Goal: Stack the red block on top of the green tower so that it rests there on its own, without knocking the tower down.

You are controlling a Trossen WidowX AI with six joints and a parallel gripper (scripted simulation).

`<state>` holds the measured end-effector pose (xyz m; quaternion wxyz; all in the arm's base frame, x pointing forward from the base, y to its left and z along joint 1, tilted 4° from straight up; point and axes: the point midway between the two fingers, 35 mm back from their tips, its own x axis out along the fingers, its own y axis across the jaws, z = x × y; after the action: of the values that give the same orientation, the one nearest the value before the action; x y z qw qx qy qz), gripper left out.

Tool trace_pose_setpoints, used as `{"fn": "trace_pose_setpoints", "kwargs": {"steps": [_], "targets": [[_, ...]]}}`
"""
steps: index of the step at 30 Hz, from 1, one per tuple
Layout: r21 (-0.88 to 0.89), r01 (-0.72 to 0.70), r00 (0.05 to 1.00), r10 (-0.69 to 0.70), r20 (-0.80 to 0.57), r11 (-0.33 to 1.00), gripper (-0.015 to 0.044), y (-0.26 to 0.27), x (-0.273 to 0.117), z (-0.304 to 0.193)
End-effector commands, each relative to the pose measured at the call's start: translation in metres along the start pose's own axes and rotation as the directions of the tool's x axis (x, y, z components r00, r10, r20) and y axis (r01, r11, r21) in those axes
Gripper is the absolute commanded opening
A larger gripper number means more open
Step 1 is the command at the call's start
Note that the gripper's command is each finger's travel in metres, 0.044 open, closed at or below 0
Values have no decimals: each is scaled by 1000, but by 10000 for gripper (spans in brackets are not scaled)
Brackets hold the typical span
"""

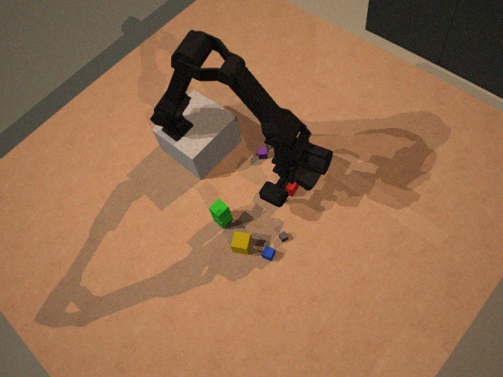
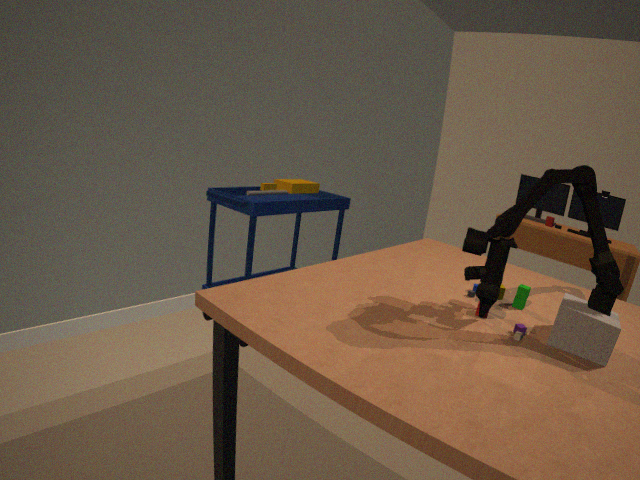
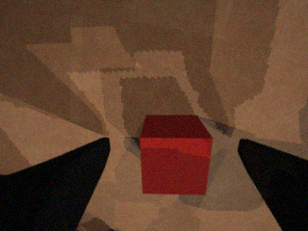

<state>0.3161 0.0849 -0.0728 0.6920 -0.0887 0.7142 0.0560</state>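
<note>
The red block point(image 1: 291, 188) point(image 2: 478, 311) point(image 3: 175, 168) rests on the table, partly hidden by my gripper in the top and exterior views. My gripper point(image 3: 172, 144) points down at the block and is open. In the wrist view one finger stands on each side of the block, with a gap on both sides. In the exterior view the fingers point(image 2: 483, 312) are low, near the table. The green tower point(image 1: 221, 213) point(image 2: 521, 297) stands upright, apart from the gripper, to its lower left in the top view.
A yellow block point(image 1: 241, 242) point(image 2: 501, 292) stands near the tower, with a blue block point(image 1: 268, 253) and a small dark grey block point(image 1: 283, 236) beyond it. A purple block point(image 1: 262, 152) point(image 2: 520, 328) and a small pale block point(image 2: 517, 335) lie near the grey base box point(image 1: 219, 150) point(image 2: 584, 330).
</note>
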Motion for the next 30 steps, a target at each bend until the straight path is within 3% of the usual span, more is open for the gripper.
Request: {"fn": "trace_pose_setpoints", "kwargs": {"steps": [1, 8, 19, 27, 30], "targets": [[0, -5, 1000, 5, 2, 1000, 440, 1, 1, 0], [0, -5, 1000, 5, 2, 1000, 440, 1, 1, 0], [0, -5, 1000, 5, 2, 1000, 151, 1, 1, 0], [0, -5, 1000, 5, 2, 1000, 98, 1, 1, 0], [0, -5, 1000, 5, 2, 1000, 19, 1, -5, 1]]}}
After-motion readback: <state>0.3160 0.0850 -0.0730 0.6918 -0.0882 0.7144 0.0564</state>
